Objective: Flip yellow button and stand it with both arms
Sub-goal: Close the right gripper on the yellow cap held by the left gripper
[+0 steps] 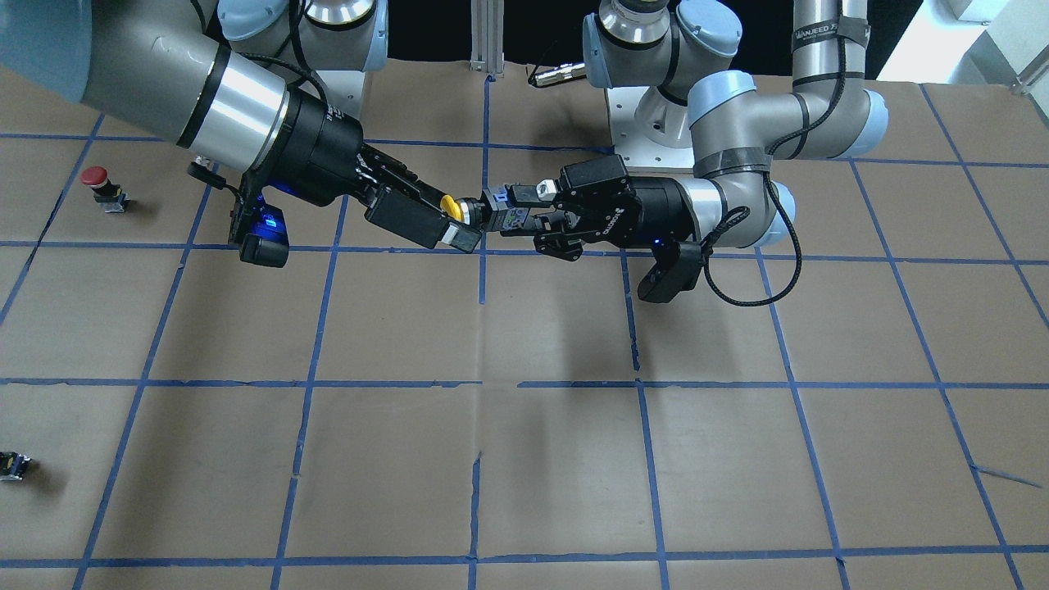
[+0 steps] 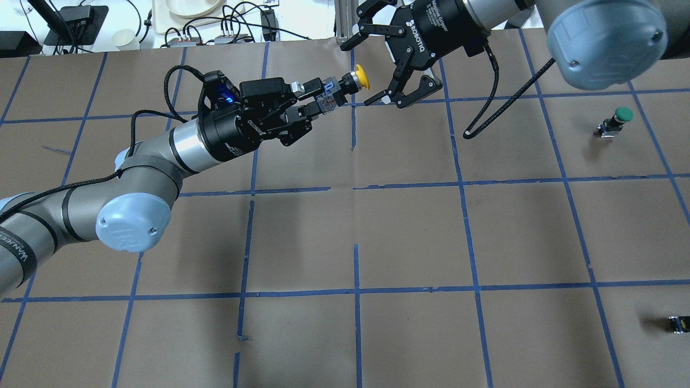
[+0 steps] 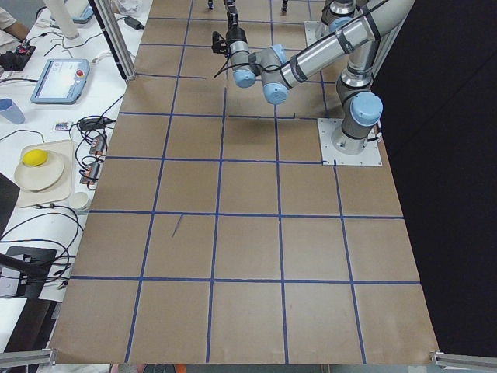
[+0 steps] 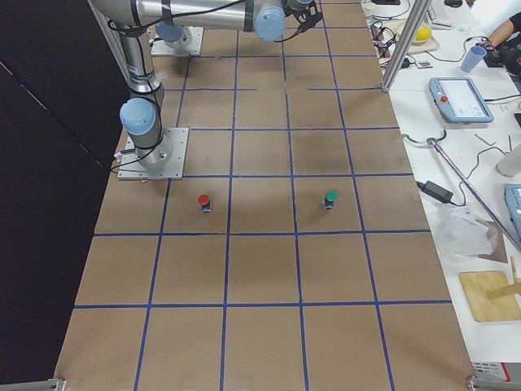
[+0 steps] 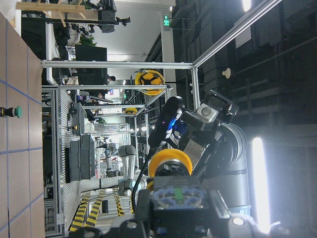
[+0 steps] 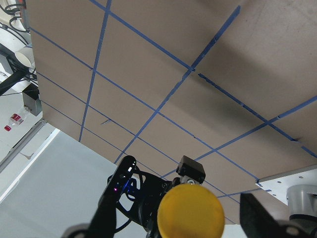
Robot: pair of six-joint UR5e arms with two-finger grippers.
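The yellow button (image 2: pixel 361 76) is held in the air, lying sideways, with its cap towards my right gripper. My left gripper (image 2: pixel 325 98) is shut on its grey-and-black body (image 1: pixel 492 215). My right gripper (image 2: pixel 360 73) is open, one finger on each side of the yellow cap (image 1: pixel 448 204), and no contact shows. In the left wrist view the cap (image 5: pixel 170 161) sits just above the body (image 5: pixel 176 196). In the right wrist view the cap (image 6: pixel 190 210) fills the bottom middle, between my open fingers.
A red-capped button (image 1: pixel 96 179) stands on the brown paper near the robot's right side. A green-capped button (image 2: pixel 622 114) stands at the right. Blue tape lines grid the table (image 2: pixel 409 237).
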